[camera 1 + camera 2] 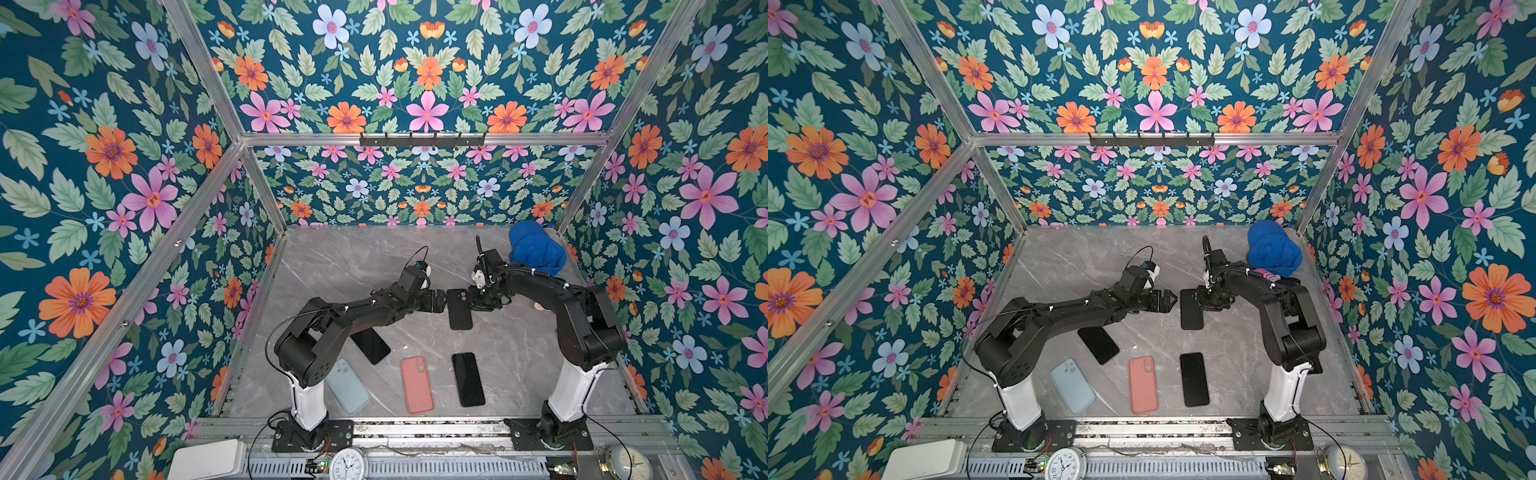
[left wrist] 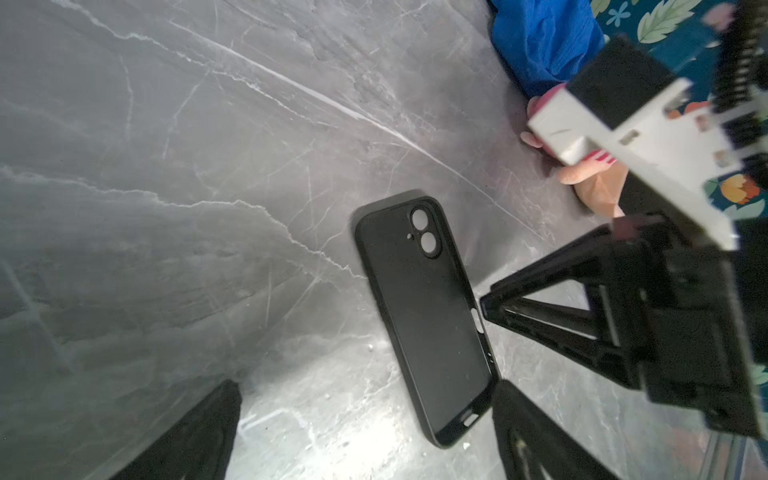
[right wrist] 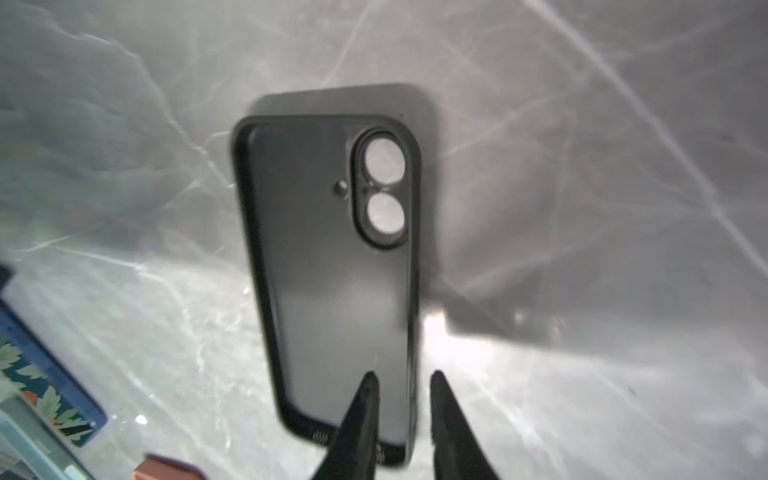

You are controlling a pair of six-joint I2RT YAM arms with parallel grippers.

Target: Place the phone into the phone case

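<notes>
A robot lab's test booth — floral wallpaper (image 1: 104, 166) on an aluminium frame (image 1: 291, 139), a marble tabletop (image 1: 353, 257), a left arm (image 1: 353, 309) and right arm (image 1: 552, 291) bolted to a front rail (image 1: 415, 428).

The grey marble-veined surface (image 1: 519, 353) looks smooth and faintly shiny, the black phone case (image 2: 424, 316) matt plastic, the black phone (image 1: 468, 379) glossy, the blue bundle (image 1: 536, 247) soft cloth.

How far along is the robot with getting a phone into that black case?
Early. Done: the black case sits open side up in the middle of the table, empty, marble showing through its camera holes. In hand: the right gripper straddles its rim, jaws slightly apart; the left gripper hangs open beside it. Left: two black phones lie untouched toward the front; one must be picked up and pressed in.
</notes>
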